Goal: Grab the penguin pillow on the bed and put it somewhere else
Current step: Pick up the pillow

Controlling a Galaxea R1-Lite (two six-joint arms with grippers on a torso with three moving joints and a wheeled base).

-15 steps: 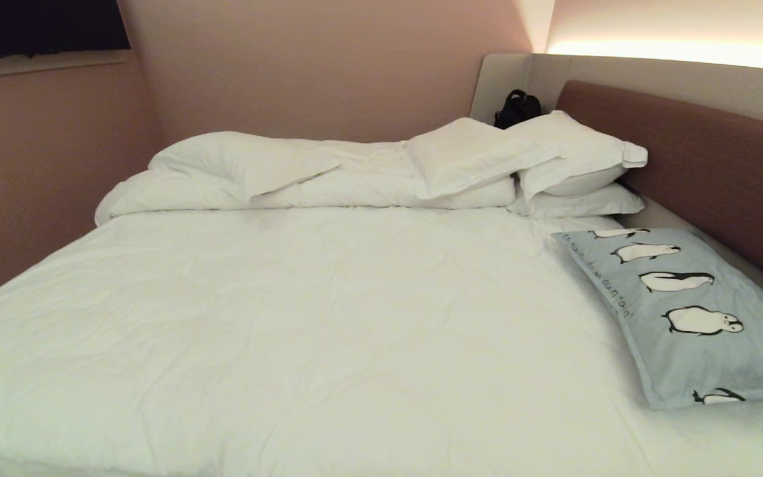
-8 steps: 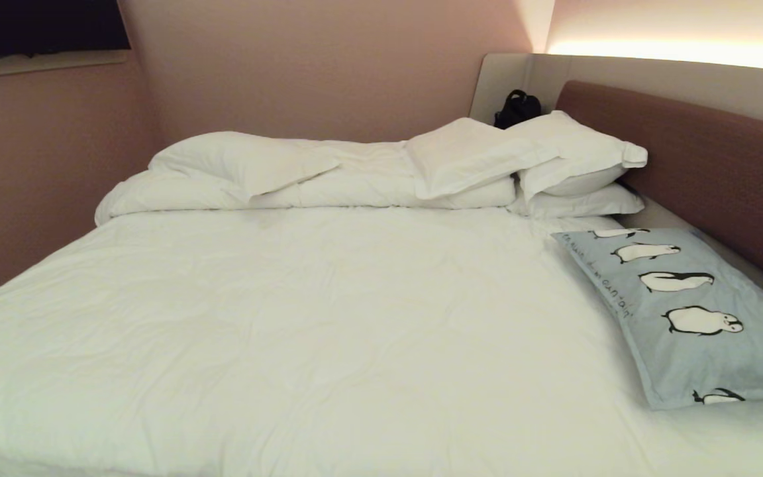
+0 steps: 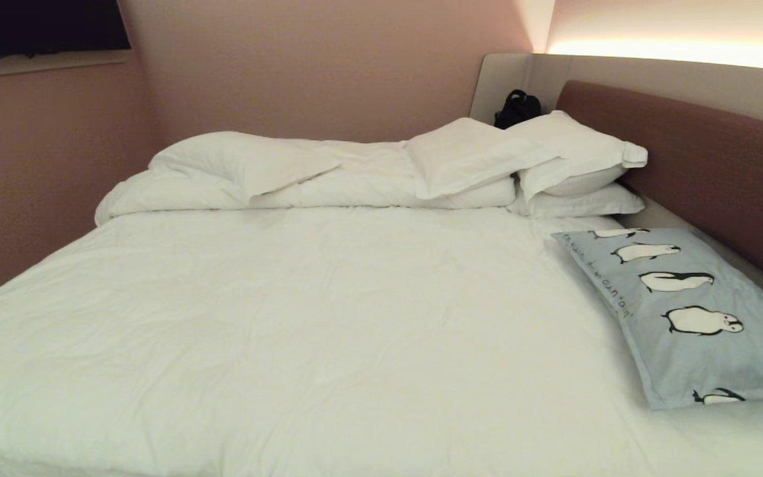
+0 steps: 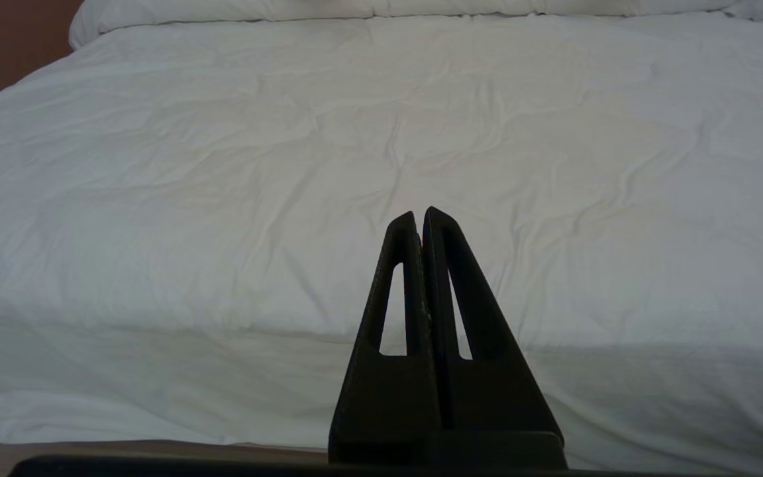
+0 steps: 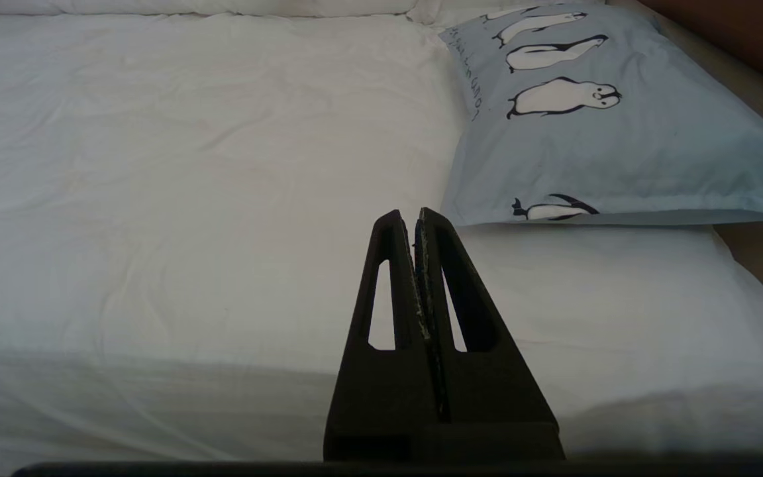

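Head view is showing the penguin pillow (image 3: 686, 311) lying flat at the right edge of the bed (image 3: 328, 318), beside the brown headboard (image 3: 706, 159). White pillows (image 3: 527, 162) are resting behind it. Both the left gripper (image 4: 419, 217) and the right gripper (image 5: 406, 217) are hanging at the near bedside, fingers pressed together, holding nothing.

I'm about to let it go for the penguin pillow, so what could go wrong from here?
1. Both claws are shut; the right claw must open before reaching the pillow, or it may only push it.
2. The pillow lies at the bed's right edge beside the headboard, so the arm could bump the headboard.
3. A deep pinch might catch the sheet underneath too.
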